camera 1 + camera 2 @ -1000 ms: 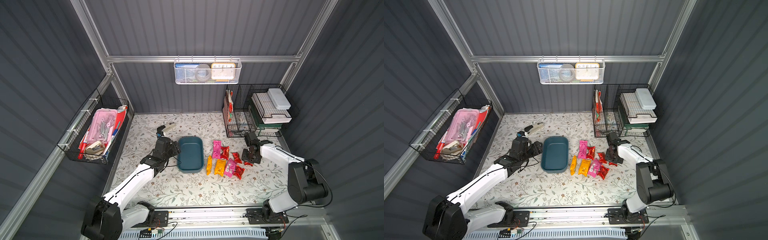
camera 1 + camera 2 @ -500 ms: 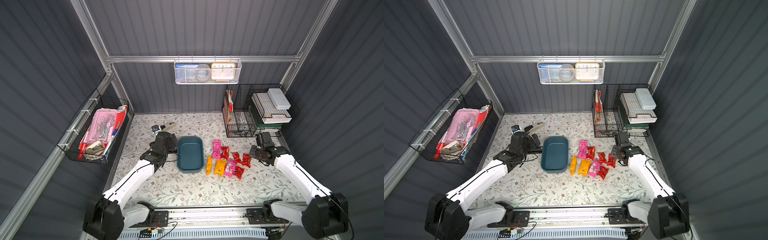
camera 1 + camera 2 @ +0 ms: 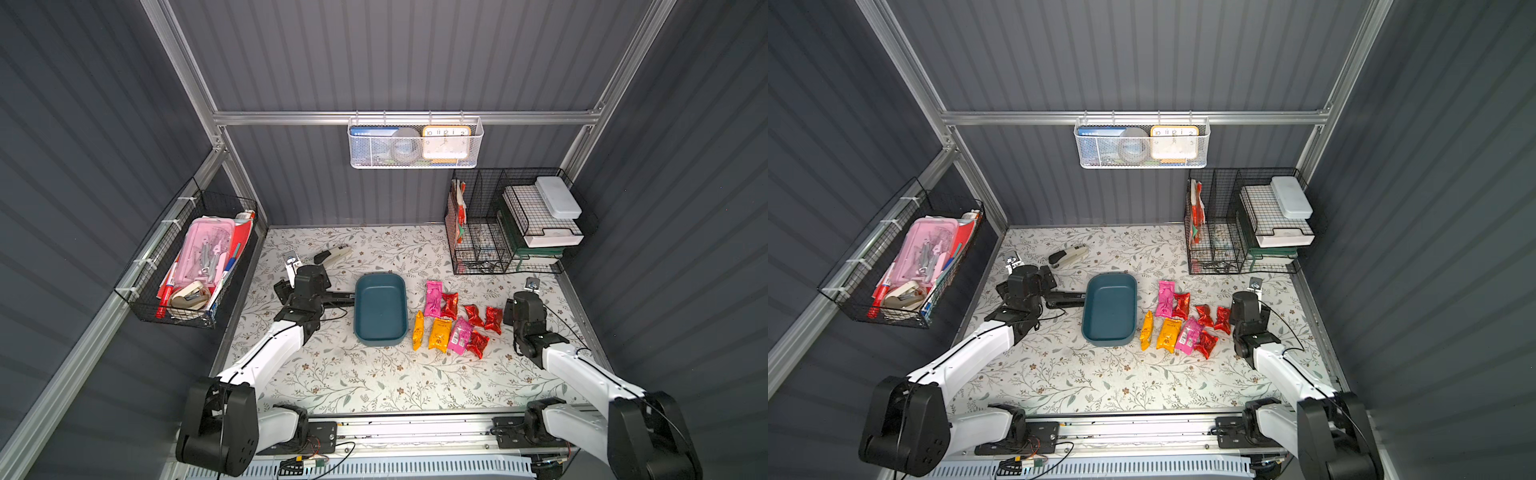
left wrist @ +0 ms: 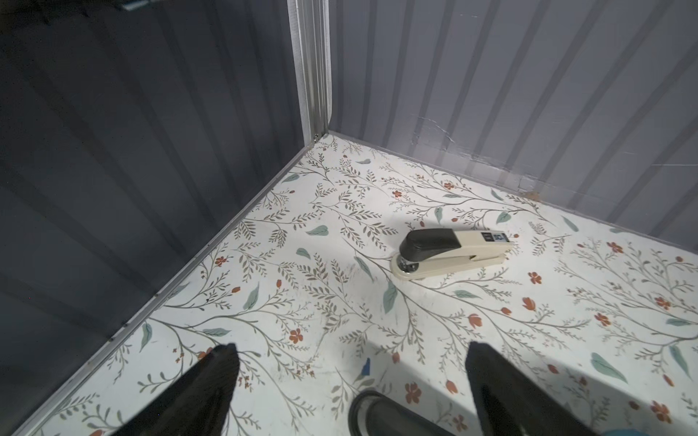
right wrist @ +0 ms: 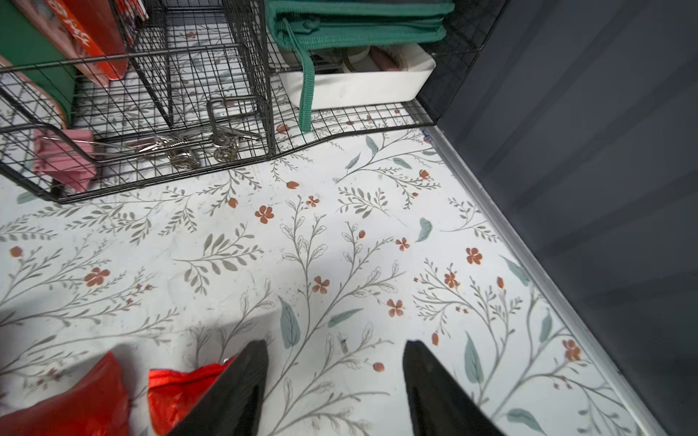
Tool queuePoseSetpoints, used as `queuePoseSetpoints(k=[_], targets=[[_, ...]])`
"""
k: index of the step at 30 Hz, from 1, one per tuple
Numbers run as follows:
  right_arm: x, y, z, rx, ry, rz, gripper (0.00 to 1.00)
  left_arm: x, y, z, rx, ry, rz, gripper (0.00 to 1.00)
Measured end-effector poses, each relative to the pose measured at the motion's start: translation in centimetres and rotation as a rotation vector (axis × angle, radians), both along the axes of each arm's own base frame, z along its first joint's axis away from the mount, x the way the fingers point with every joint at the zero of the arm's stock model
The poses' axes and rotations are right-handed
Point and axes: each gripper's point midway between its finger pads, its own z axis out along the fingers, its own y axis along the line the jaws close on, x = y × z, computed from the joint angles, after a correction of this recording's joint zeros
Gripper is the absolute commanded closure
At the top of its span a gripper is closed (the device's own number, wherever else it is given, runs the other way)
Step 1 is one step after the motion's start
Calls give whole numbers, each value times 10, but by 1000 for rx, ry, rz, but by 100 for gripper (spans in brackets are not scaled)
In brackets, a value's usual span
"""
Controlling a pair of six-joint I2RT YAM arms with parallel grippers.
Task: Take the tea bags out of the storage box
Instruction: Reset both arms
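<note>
Our left claw (image 4: pixel 351 362) and right claw (image 5: pixel 334 355) both gape, empty. The tea bags (image 3: pixel 453 320) lie on the table (image 3: pixel 374 386) between the emptied storage box (image 3: pixel 380 309) and its right edge. We judge them light, crinkly and slippery, best pinched by a sealed end.

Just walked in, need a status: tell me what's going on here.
A two-armed robot is emptying a shallow dark teal plastic storage box, which looks empty. The shiny red, orange-yellow and pink foil tea bags lie on the floral tabletop beside it. The right end effector is open by the red sachets, the left end effector open near the box; neither holds anything.
</note>
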Motion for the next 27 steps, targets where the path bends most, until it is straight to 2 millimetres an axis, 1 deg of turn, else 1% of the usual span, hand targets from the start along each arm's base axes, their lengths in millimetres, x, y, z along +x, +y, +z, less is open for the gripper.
queuePoseSetpoints(k=[3, 6, 8, 9, 12, 14, 19, 22, 25, 26, 27], targets=[[14, 1, -7, 14, -74, 22, 37, 1, 7, -4, 24, -33, -14, 1], [25, 3, -15, 23, -118, 56, 37, 1, 21, -10, 41, -45, 0, 1], [34, 4, -17, 42, -142, 79, 36, 6, 30, -13, 54, -53, 6, 1], [38, 4, -17, 51, -162, 90, 35, 10, 31, -14, 59, -60, -4, 1], [50, 6, -24, 70, -208, 124, 35, 19, 27, -25, 79, -66, -43, 1], [48, 6, -30, 87, -197, 134, 33, 22, 24, -38, 91, -60, -70, 1], [55, -8, -8, 123, -292, 113, 30, 24, 12, -74, 101, -34, -152, 1], [56, -5, -12, 135, -282, 128, 29, 27, 2, -72, 91, -80, -210, 1], [58, -3, -11, 142, -276, 139, 25, 32, -7, -69, 91, -137, -262, 1], [60, -2, -9, 146, -278, 139, 4, 34, -10, -71, 94, -153, -277, 1], [61, -2, -8, 146, -280, 141, 1, 35, -12, -77, 95, -146, -290, 1]])
